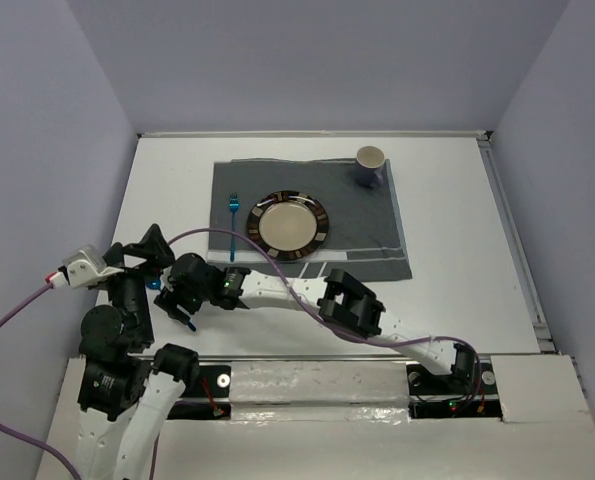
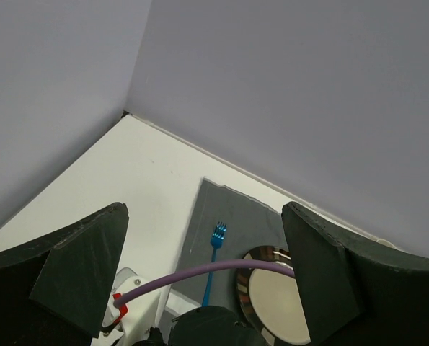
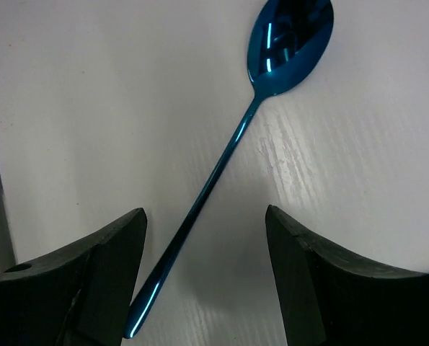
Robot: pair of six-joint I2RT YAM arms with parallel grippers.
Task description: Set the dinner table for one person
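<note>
The white dinner table (image 1: 177, 170) bears a dark grey placemat (image 1: 377, 235) with a dark-rimmed plate (image 1: 290, 224), a blue fork (image 1: 233, 225) to the plate's left and a cup (image 1: 370, 165) at the mat's far right corner. A blue spoon (image 3: 290, 43) lies flat on the bare table, left of the mat's near corner (image 1: 154, 285). My right gripper (image 3: 205, 213) is open low over the spoon's handle, a finger on each side, not touching it (image 1: 174, 297). My left gripper (image 2: 203, 209) is open and empty, raised just left of it (image 1: 153, 248).
The right arm reaches across the table's near edge from right to left, with a purple cable (image 1: 277, 265) looping over the mat's near edge. The left wrist view shows the fork (image 2: 213, 263), the plate (image 2: 279, 303) and the walls close behind the table.
</note>
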